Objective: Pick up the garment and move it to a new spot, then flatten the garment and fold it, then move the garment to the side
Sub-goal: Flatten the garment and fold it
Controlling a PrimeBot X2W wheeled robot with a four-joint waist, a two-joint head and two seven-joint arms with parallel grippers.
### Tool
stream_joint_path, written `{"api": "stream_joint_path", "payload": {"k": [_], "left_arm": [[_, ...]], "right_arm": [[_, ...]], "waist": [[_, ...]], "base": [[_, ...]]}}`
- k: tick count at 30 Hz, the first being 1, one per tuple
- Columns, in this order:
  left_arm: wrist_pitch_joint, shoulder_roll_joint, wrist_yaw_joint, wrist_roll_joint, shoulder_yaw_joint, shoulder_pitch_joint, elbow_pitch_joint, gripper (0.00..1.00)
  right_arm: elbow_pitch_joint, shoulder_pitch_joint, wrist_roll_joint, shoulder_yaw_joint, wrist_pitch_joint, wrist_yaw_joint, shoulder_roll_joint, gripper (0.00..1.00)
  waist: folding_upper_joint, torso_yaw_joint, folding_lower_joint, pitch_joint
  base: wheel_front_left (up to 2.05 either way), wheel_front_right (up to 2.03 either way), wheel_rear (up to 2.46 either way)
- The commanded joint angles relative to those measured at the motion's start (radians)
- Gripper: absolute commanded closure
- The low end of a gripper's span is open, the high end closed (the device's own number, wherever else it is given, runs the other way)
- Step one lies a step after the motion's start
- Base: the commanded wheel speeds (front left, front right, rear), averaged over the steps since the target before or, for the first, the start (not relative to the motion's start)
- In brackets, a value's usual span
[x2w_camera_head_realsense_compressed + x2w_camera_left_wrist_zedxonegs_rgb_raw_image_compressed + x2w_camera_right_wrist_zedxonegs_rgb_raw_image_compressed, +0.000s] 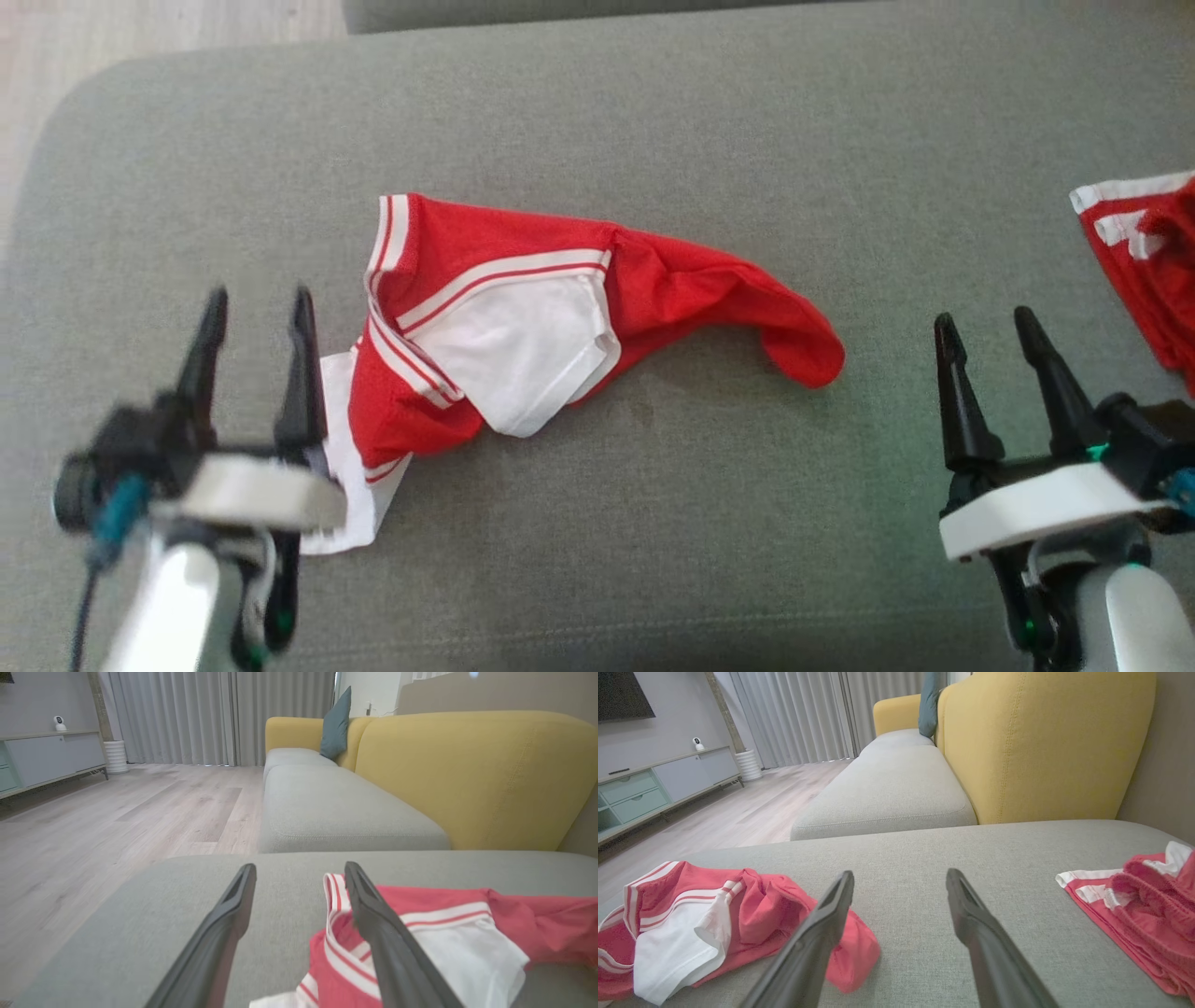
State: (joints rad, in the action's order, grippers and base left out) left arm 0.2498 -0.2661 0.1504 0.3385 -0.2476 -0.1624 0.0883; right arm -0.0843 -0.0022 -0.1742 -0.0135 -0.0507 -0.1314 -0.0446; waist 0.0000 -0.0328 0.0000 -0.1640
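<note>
A crumpled red garment [560,317] with white stripes and white panels lies in the middle of the grey cushion [653,131]. It also appears in the left wrist view as the garment [444,938] and in the right wrist view as the garment [714,924]. My left gripper [257,303] hovers open just left of the garment's white edge, nothing between its fingers. My right gripper [985,327] stands open well to the right of the garment's red tip, empty too.
A second red and white garment [1148,271] lies bunched at the right edge of the cushion. Beyond are another grey seat [336,807] with yellow backrests [476,774], a teal pillow [337,725], and wooden floor [93,826] on the left.
</note>
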Motion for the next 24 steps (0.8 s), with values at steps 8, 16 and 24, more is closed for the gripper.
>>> {"api": "stream_joint_path", "payload": {"k": [8, 16, 24], "left_arm": [[0.012, 0.016, 0.023, -0.058, 0.053, 0.139, -0.125, 0.00], [0.012, 0.034, 0.008, -0.076, 0.057, 0.168, -0.127, 0.00], [0.012, 0.047, -0.004, -0.090, 0.061, 0.166, -0.129, 0.00]], "right_arm": [[-0.044, 0.029, 0.008, 0.025, -0.022, 0.001, -0.006, 0.00], [-0.042, 0.039, 0.006, 0.031, -0.029, 0.001, -0.006, 0.00], [-0.041, 0.042, 0.004, 0.031, -0.030, 0.001, -0.006, 0.00]], "waist": [[0.0000, 0.021, 0.0000, 0.043], [0.0000, 0.024, 0.0000, 0.052], [0.0000, 0.022, 0.0000, 0.051]], "base": [[0.00, 0.00, 0.00], [0.00, 0.00, 0.00], [0.00, 0.00, 0.00]]}}
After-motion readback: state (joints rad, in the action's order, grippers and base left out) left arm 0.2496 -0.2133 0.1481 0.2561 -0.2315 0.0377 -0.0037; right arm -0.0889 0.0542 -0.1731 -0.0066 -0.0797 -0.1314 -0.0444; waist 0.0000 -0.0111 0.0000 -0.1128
